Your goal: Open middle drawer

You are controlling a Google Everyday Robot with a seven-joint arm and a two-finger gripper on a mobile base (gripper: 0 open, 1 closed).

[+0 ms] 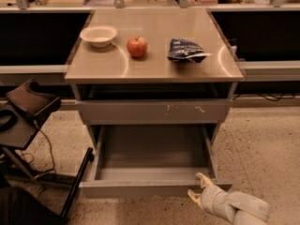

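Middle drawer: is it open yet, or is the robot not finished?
Mostly done: the middle drawer sticks far out from the cabinet, and you can see its whole floor. In hand: the gripper is low down by the right end of the drawer's front. Left: probably just moving the arm away, or maybe one last little pull.

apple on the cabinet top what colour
Red apple, best in the camera view. The tool is low by the open drawer's right front corner.
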